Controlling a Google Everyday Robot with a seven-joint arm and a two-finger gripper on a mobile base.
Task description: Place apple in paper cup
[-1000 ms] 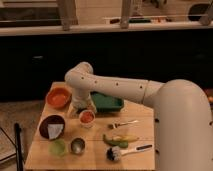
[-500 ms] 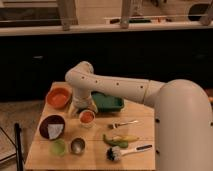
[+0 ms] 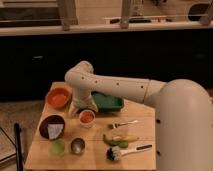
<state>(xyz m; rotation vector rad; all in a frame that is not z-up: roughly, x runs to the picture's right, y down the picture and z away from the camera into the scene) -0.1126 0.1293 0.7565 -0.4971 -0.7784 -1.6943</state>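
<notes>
At the near edge of the bench (image 3: 92,159) lie a dish brush (image 3: 121,151), a metal cup (image 3: 77,145) and a pale green cup (image 3: 57,146). Behind these stands a dark bowl (image 3: 52,126). The apple (image 3: 87,117) sits inside the paper cup (image 3: 87,123) at mid-bench. The end effector (image 3: 82,107) hangs just behind the cup, fingers spread, gripping nothing. Farther back are a green tray (image 3: 107,101) and an orange bowl (image 3: 58,97).
</notes>
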